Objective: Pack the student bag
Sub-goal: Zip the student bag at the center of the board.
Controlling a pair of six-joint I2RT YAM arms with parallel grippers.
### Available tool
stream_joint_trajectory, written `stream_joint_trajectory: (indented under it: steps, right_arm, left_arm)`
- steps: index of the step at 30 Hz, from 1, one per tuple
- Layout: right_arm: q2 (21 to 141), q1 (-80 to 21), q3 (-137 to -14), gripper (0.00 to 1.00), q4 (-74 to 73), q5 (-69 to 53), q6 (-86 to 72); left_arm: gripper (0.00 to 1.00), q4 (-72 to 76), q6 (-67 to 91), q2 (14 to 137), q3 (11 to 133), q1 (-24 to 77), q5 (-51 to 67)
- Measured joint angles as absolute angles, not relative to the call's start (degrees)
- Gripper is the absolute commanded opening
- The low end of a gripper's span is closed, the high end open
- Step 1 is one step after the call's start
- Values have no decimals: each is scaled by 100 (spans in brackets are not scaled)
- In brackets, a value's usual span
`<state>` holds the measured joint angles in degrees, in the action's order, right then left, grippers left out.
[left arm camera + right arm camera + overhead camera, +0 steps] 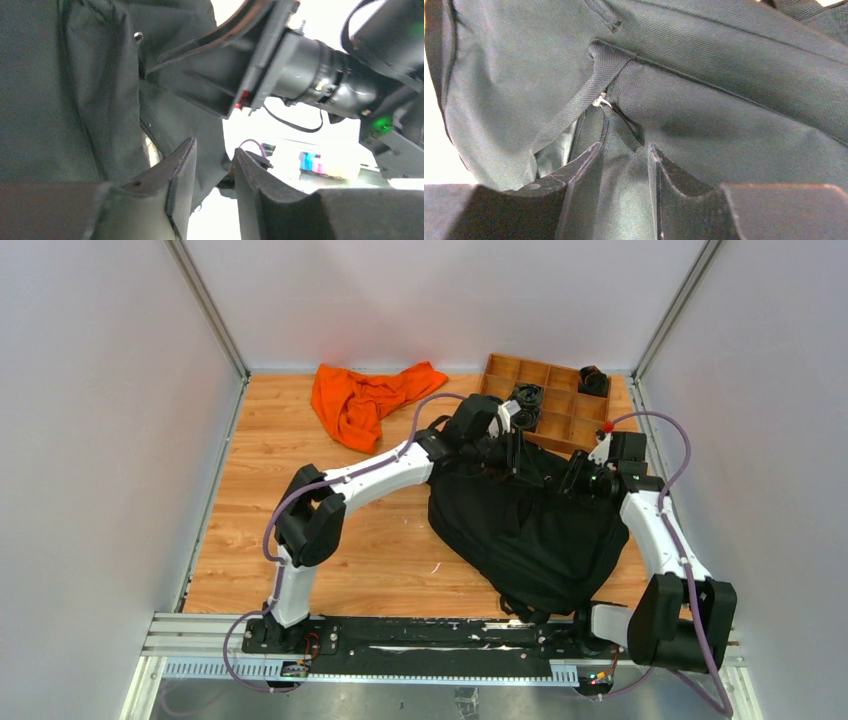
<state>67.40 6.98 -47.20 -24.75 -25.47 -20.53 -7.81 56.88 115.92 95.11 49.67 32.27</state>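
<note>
A: What lies at the left of the table [300, 470]?

B: A crumpled orange cloth [365, 400] sits near the far left corner, well apart from everything else. The left arm reaches past it toward the middle.

A: And the left tool [215, 147]?

B: It hangs at the far left edge of the student bag [530, 525]. From the wrist view, its fingers [175, 175] stand partly apart with daylight showing low in the gap. Black fabric and a line of zipper teeth [150, 136] lie just beside the left finger. No fold appears pinched between them.

A: Where is the bag itself?

B: It is on the right half of the table, lying flat as a dark heap between the two tools, just in front of the wooden tray [565, 405]. Its near end reaches almost to the rail where the arms are bolted.

A: The tray?

B: It is at the far right corner, and two of its compartments hold small black items [527, 395].

A: And the right tool [625, 147]?

B: It is at the bag's far right edge, pressed close to the fabric. Its jaws are partly open, with bag cloth filling the view between them. A small metal zipper pull [601, 102] sits just beyond the tips, ungripped.
</note>
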Motion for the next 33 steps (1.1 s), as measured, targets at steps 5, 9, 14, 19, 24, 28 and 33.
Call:
stream_joint_trajectory:
  steps: [5, 9, 14, 19, 24, 28, 33]
  right_arm:
    - [7113, 462, -4720, 35, -2397, -2528, -1981]
    - [7203, 423, -4720, 27, -2311, -2318, -1959]
    - [7194, 414, -4665, 32, -2106, -2023, -1938]
    - [7196, 410, -4552, 16, -1857, -1992, -1940]
    - [7229, 410, -4423, 0, -1667, -2029, -1970]
    - [7196, 410, -4401, 0, -1640, -2104, -1994]
    - [7006, 410, -4397, 0, -1653, -2206, -1994]
  left_arm:
    - [46, -1559, 4987, 11448, 10123, 4956, 2823]
    - [55, -2283, 4403, 11690, 10864, 4890, 2589]
    - [62, -3188, 3656, 12829, 12632, 4807, 2416]
    - [63, -3758, 3221, 13778, 13340, 4770, 2327]
    - [63, -3905, 3148, 14320, 13563, 4770, 2335]
    - [62, -3732, 3203, 14344, 13622, 4770, 2408]
    - [61, -3415, 3430, 14429, 13629, 4770, 2611]
